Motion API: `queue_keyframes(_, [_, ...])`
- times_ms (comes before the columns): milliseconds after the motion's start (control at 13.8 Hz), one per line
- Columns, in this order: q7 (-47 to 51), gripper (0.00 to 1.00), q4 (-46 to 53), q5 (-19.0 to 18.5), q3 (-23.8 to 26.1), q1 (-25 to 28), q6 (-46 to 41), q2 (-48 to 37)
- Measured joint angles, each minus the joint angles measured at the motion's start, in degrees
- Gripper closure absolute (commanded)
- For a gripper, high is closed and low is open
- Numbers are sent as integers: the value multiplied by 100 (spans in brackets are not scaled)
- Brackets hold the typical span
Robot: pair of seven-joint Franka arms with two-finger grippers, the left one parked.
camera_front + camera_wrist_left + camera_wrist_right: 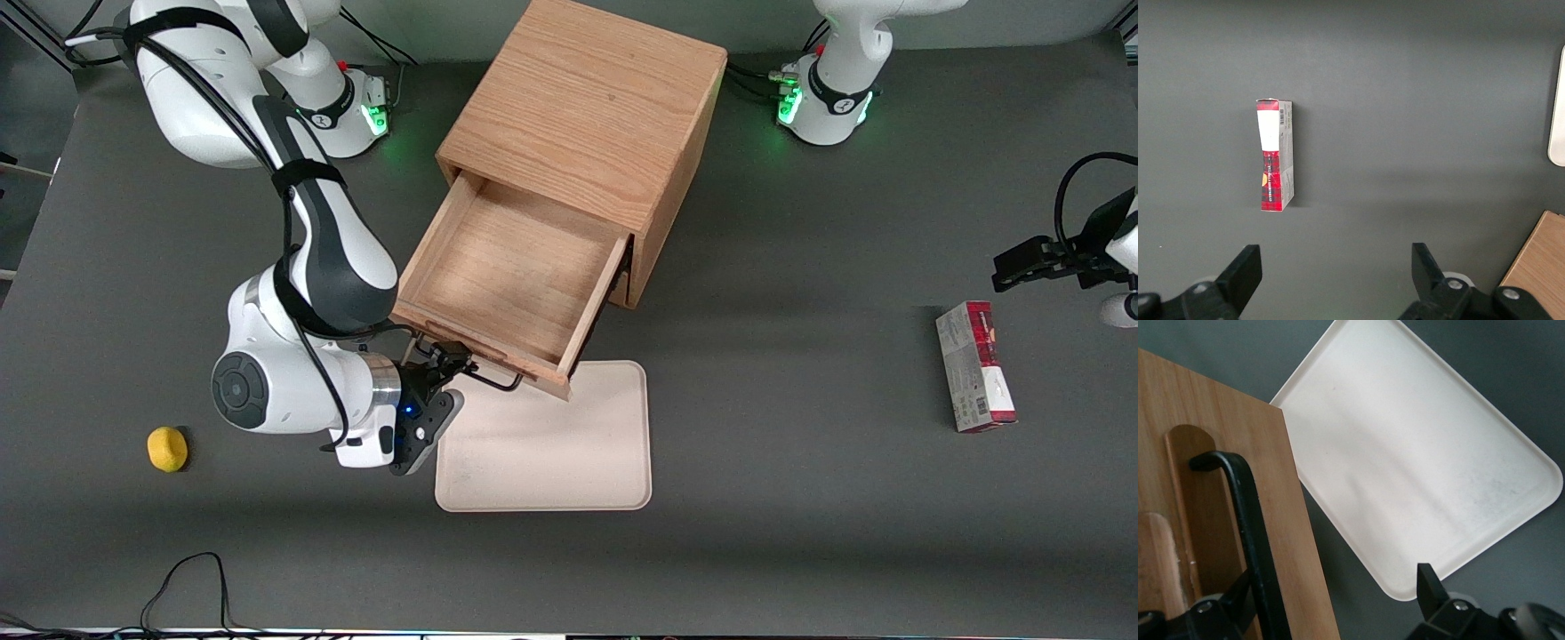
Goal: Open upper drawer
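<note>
The upper drawer (516, 276) is seen pulled well out of the wooden cabinet (587, 116) at the frame's centre, its inside bare. The gripper (444, 364) is positioned at the drawer front, with its fingers spread apart on either side of the black wire handle (1248, 540) and not clenched on it. A cream tray (551, 444) lies just below the drawer front. A yellow ball (167, 448) is seen at lower left, and a red-and-white carton (975, 366) at right.

One wooden cabinet (587, 116), with one upper drawer (511, 276) pulled out and one black wire handle (489, 378); one gripper (444, 360) at that handle; one cream tray (551, 444); one yellow ball (167, 448); one red-and-grey carton (975, 366); one dark table (800, 533)
</note>
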Motion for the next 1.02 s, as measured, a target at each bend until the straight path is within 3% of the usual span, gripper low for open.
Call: queue_keyframes(1018, [0, 0, 204, 206, 1, -208, 122, 93])
